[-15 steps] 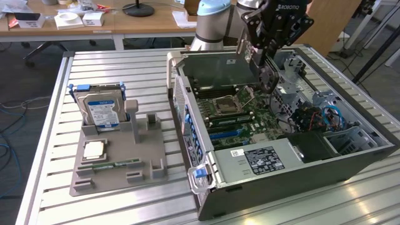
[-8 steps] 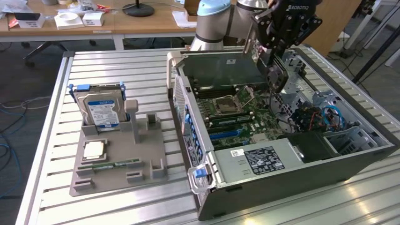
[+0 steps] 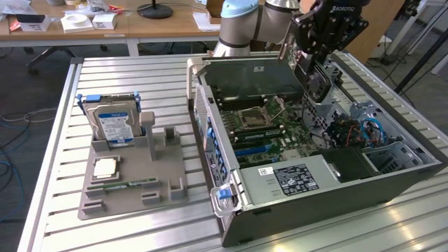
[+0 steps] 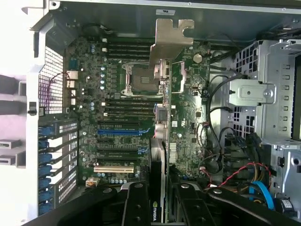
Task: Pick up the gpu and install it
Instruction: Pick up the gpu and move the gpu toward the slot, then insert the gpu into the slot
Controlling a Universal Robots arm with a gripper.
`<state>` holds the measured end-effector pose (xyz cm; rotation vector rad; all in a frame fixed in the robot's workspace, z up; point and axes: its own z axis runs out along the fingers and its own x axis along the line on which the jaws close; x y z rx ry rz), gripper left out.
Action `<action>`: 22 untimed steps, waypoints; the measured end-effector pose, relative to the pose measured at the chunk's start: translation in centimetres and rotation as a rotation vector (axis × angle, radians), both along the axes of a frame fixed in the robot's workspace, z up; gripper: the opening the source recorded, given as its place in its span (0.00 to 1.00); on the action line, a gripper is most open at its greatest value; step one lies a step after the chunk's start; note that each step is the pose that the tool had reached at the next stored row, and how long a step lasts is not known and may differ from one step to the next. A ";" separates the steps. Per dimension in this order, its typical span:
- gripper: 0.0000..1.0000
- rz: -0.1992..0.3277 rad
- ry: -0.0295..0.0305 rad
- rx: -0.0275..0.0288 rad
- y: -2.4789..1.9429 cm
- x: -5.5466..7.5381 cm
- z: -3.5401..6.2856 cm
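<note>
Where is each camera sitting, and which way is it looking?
Exterior view: sits away from the robot, up high, looking down over the slatted table at the open computer case; the arm and gripper show above the case.
Wrist view: rides on the wrist, looking straight down into the case at the motherboard; the gripper's black fingers show.
Both share: the case's inside and the gpu clamped in the gripper.

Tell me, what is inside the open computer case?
A green motherboard with a processor socket, cables and a drive cage. The gpu, held in the gripper, covers a strip of the board.
</note>
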<state>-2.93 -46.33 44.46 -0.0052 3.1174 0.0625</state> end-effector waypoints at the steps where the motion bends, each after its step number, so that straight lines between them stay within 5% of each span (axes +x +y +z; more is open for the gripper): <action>1: 0.26 0.000 0.0000 0.0000 0.00 0.0 0.00; 22: 0.26 0.002 0.0001 0.0002 0.00 1.1 0.00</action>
